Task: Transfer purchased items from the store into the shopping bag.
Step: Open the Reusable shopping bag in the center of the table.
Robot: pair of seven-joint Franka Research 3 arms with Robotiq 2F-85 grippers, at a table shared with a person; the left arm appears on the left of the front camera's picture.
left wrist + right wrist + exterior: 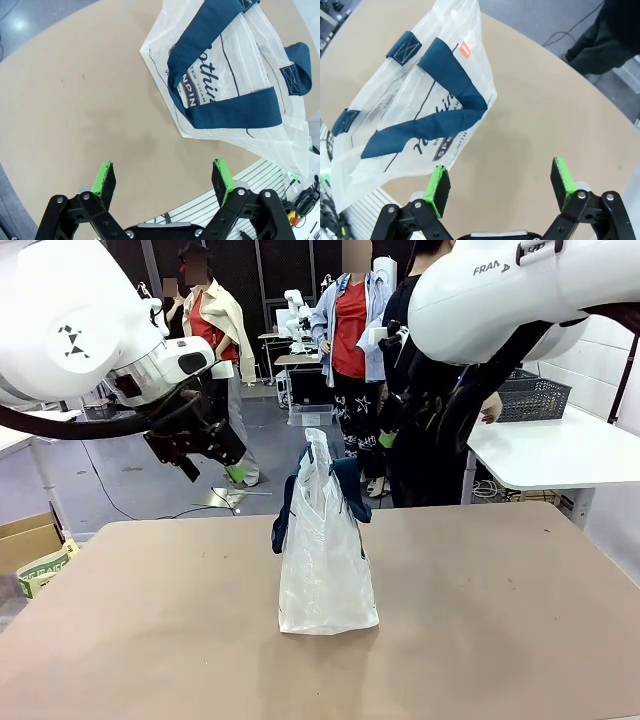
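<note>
Glossy white arms (70, 330) with grey "FRAN" lettering (490, 268) — black grippers (163, 175), green pads (105, 181).

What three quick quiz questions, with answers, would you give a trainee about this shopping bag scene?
1. True or false: the left gripper is shut on the shopping bag.
2. The bag's strap handles are: A red, B navy blue, C green?
3. Fill in: the right gripper is ___, holding nothing.
Key: 1 false, the left gripper is open; 2 B; 3 open.
</note>
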